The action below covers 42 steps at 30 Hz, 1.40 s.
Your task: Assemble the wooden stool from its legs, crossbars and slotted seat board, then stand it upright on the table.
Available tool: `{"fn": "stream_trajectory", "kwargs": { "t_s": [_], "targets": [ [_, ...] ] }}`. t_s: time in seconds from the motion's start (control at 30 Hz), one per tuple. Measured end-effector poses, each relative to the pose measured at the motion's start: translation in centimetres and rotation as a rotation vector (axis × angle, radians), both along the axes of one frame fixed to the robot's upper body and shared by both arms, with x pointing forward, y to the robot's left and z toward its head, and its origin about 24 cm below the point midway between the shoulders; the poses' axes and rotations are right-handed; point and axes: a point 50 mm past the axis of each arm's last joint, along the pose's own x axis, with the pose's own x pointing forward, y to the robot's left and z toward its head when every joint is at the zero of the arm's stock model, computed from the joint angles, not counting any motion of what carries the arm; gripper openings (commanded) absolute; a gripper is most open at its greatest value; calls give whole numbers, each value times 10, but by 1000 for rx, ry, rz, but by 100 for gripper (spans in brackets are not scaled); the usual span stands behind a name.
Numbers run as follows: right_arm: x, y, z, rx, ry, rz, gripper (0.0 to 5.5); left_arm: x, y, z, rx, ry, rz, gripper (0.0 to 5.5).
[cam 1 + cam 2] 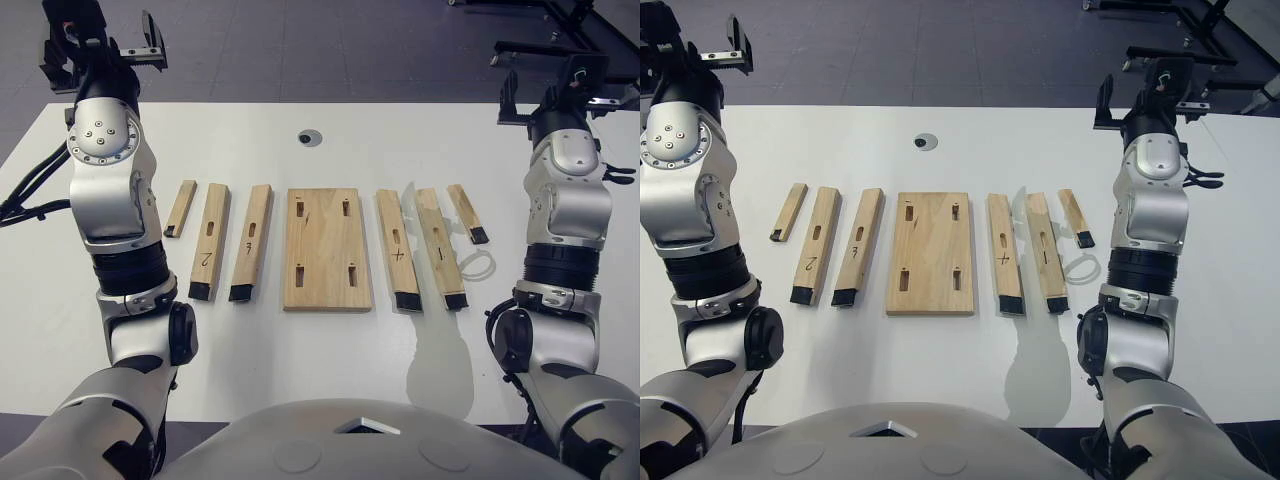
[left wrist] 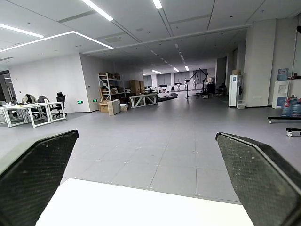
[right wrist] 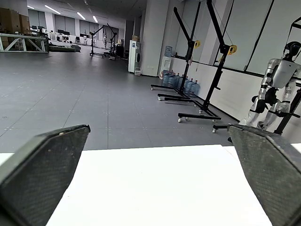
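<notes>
Seat board point(image 1: 328, 249) lying flat at the middle of the white table point(image 1: 240, 150), its four slots facing up, long sides running near to far; nothing is fitted into it yet

Left of the board lie two legs side by side but apart: the inner left leg point(image 1: 251, 243) just beside the board and the outer left leg point(image 1: 208, 242) beyond it, each with a slot in its face and a black tip at the near end; farther left again is the left crossbar point(image 1: 181, 208), shorter, set toward the far ends of the legs, its dark tip also at the near end

Right of the board the layout is mirrored: the inner right leg point(image 1: 397, 250), then the outer right leg point(image 1: 441, 248), both fanned slightly so their near black tips lean to the right; the right crossbar point(image 1: 467, 213) lies beyond them, short, tilted the same way; a thin white loop point(image 1: 478, 265) rests on the table just right of the outer right leg

A round grommet point(image 1: 310, 137) sits in the tabletop far of the board

Both arms are raised at the sides, well apart from every wooden piece; the left gripper point(image 2: 148, 160) hangs above the far left edge of the table, its jaws spread wide and holding nothing, dark textured fingers point(image 2: 37, 174) framing the floor beyond; the right gripper point(image 3: 157, 165) is above the far right of the table, jaws likewise spread wide and empty
</notes>
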Motion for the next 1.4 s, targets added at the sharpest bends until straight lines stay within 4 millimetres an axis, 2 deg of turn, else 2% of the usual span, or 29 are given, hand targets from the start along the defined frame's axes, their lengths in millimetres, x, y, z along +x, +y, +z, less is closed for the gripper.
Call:
{"fn": "stream_trajectory", "kwargs": {
  "t_s": [1.4],
  "targets": [
    [-2,4,-5,16,17,6,540,0,2,-1,-16,0,-2,537]
  ]
}}
